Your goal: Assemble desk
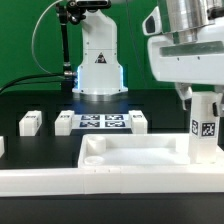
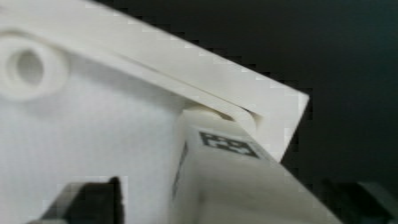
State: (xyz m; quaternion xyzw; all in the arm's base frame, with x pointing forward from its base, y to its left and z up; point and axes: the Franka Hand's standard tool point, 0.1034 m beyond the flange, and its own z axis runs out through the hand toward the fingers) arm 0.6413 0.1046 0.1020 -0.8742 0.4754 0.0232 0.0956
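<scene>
Tagged leg (image 1: 206, 128) is seen upright at desk panel (image 1: 120, 155) corner socket. Pincer (image 1: 198, 98) is set around it; it is slack, not clamped.

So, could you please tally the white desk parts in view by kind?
Legs: 5 (four lying loose, one upright between the fingers of the gripper)
Panel: 1
Total: 6

The panel (image 1: 130, 160) is open mid-span; the upright leg (image 1: 205, 125) blocks its corner at the exterior view's right.
</scene>
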